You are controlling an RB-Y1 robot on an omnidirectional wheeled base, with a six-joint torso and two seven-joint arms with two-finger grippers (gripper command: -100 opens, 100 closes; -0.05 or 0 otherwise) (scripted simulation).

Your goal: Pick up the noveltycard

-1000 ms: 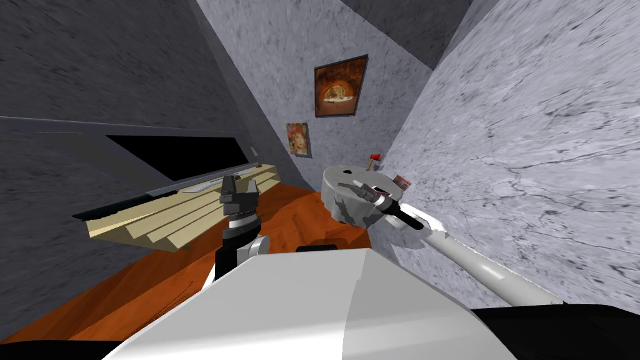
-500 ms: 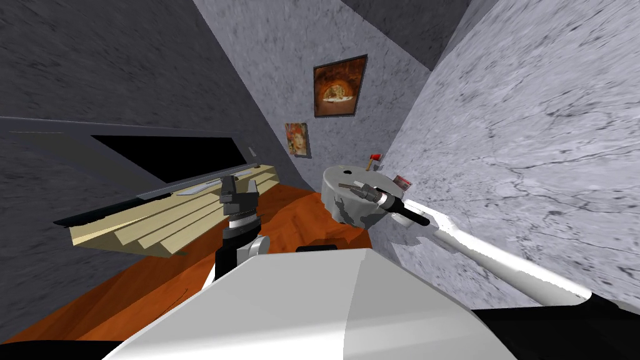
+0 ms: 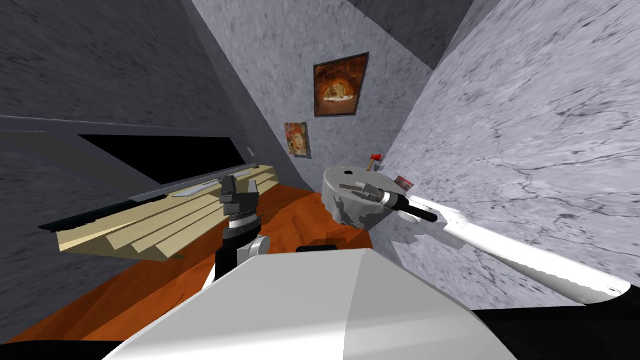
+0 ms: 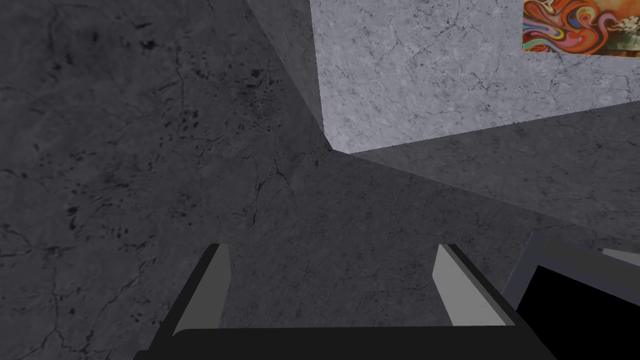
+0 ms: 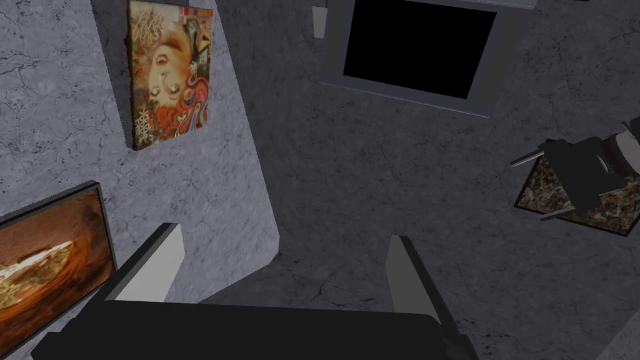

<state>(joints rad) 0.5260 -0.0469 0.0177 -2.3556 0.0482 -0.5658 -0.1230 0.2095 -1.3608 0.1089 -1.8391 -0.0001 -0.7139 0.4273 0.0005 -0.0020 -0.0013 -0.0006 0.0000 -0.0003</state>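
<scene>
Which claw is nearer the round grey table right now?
Right. The right claw reaches over the top of the round grey table; the left claw is raised well off to the table's left, apart from it.

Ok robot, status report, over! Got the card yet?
Right fingers open, over the round table. Left fingers open, raised in front. Small red-and-white item by the wall, likely the card, not grasped. Nothing seen in the way.

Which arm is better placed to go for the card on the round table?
Right. The right end effector is open above the round table, near the card by the wall; the left end effector, also open, hangs over the orange floor, farther away.
</scene>
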